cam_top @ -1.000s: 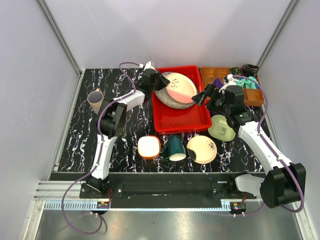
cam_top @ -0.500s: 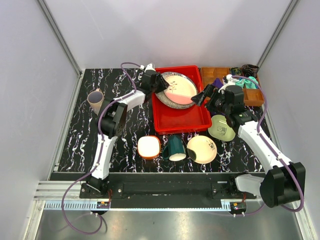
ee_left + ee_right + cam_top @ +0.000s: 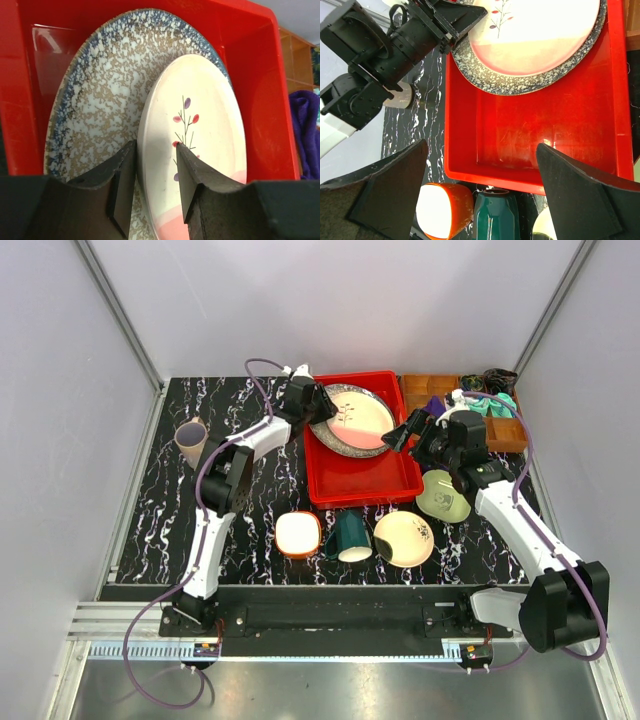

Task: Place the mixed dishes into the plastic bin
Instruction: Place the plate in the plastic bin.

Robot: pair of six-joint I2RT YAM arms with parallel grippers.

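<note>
The plastic bin [image 3: 365, 478] is bright red and stands mid-table. A speckled grey plate [image 3: 95, 95] leans in its far left corner, and a pink-cream plate [image 3: 205, 115] lies on it. My left gripper [image 3: 155, 145] straddles the pink-cream plate's rim, open, one finger behind it and one in front. My right gripper [image 3: 480, 150] hangs wide open and empty over the bin's right side. In front of the bin lie an orange-white bowl [image 3: 297, 534], a dark green mug [image 3: 350, 535] and a pale yellow plate [image 3: 403, 538]. A light green bowl [image 3: 443, 496] sits to the right and a mauve cup [image 3: 190, 440] to the far left.
A brown compartmented tray [image 3: 425, 388] stands at the back right beside the bin, holding purple [image 3: 305, 130] and teal cloths. White walls and metal rails close in the dark marbled table [image 3: 160, 530] on three sides.
My left gripper's jaws have widened around the pink-cream plate's rim, and the plate now rests on the speckled plate. The right arm has stayed where it was.
</note>
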